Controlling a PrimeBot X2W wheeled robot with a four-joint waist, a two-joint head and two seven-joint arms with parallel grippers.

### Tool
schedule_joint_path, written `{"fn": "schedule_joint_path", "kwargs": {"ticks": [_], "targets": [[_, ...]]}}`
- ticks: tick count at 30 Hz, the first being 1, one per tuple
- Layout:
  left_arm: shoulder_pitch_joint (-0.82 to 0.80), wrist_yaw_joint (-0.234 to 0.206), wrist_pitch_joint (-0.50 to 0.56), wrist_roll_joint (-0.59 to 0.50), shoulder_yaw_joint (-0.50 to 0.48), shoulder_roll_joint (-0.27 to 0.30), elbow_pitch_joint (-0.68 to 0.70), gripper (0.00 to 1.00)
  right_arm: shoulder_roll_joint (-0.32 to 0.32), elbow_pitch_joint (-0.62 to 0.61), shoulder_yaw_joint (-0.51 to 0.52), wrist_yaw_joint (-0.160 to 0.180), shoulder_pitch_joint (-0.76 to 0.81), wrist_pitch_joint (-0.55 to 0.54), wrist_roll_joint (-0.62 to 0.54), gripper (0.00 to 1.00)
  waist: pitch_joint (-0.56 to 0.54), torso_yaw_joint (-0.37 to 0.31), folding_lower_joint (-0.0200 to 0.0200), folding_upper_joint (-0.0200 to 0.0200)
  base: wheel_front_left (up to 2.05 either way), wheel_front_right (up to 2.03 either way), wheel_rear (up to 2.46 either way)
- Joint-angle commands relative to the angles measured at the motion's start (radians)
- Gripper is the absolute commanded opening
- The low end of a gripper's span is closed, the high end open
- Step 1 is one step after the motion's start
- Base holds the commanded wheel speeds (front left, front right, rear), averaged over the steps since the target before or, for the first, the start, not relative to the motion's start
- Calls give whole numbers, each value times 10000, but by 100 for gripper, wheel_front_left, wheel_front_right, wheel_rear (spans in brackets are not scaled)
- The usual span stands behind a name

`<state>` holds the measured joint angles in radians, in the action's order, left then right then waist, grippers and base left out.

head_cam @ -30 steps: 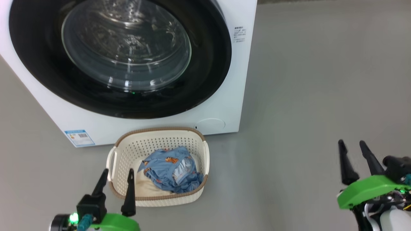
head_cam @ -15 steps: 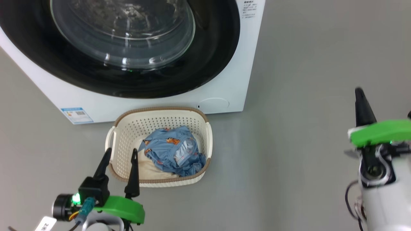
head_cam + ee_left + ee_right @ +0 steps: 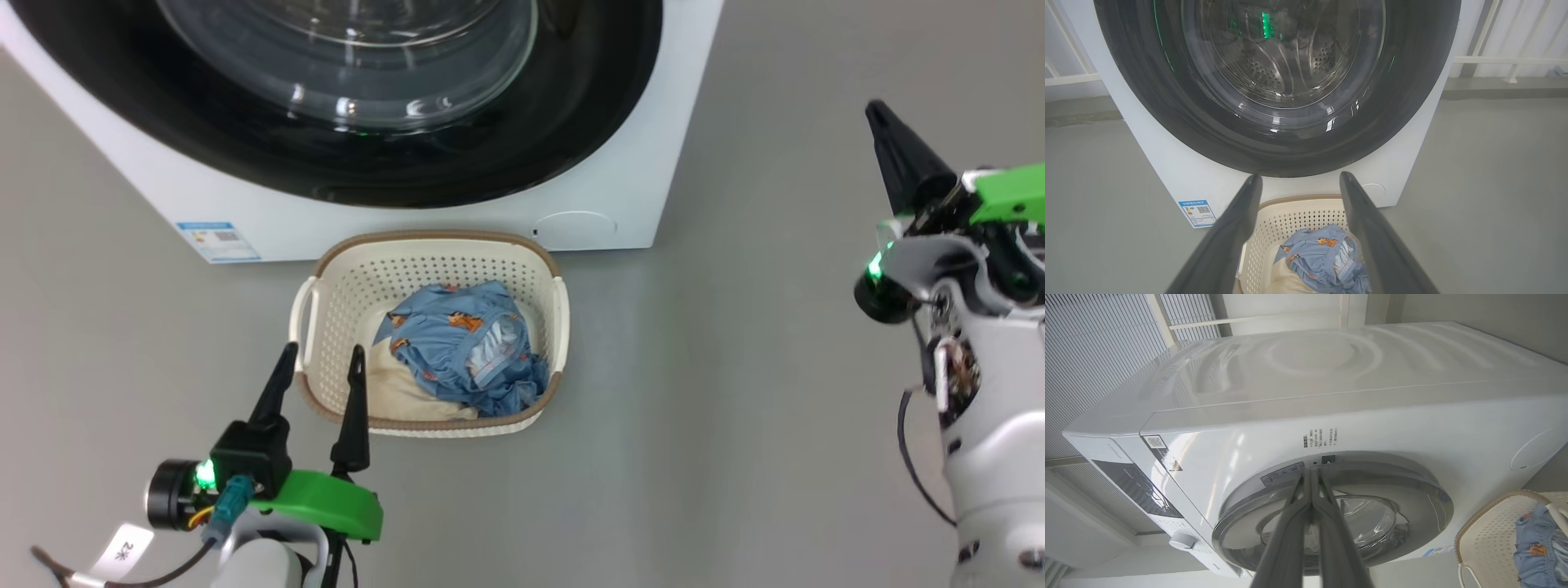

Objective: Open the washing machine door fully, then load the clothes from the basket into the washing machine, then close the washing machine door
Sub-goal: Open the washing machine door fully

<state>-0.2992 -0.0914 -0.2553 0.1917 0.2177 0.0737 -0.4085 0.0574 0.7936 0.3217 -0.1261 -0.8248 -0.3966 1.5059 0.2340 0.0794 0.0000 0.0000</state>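
— Grey floor (image 3: 775, 367) all round. Fingers?
— Left gripper (image 3: 323, 349): spread wide, empty. Right gripper (image 3: 1312, 470): fingers pressed together, nothing between them.
— Where are they?
— In head view, left tips sit over the near left corner of the basket (image 3: 433, 237). Right is raised, well right of the washing machine (image 3: 653, 163), pointing at its front.
— Clothes?
— Clothes (image 3: 457, 343) are in the basket, blue piece on top of cream. Basket sits just in front of the machine. Washing machine door (image 3: 490, 163) is closed.
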Motion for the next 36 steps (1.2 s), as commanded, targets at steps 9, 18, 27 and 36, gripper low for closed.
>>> {"fn": "schedule_joint_path", "kwargs": {"ticks": [9,18,27,36], "targets": [[-564,78,-65,-156,-186,21,320,100,549,2197,12,-46,-2607,-1075,579,0,535,654,0,0,0,0,0],[-851,117,-65,-82,-94,-95,371,100,676,3136,-515,-46,-4304,-1147,81,0,1004,1137,0,0,0,0,0],[-1082,157,-65,-20,107,-178,437,100,782,3855,-989,-46,-5573,-940,-489,0,1339,1639,0,0,0,0,0],[-1208,114,-65,207,427,-226,442,100,783,4455,-1611,-46,-6750,-763,-1208,0,1654,2151,0,0,0,0,0]]}}
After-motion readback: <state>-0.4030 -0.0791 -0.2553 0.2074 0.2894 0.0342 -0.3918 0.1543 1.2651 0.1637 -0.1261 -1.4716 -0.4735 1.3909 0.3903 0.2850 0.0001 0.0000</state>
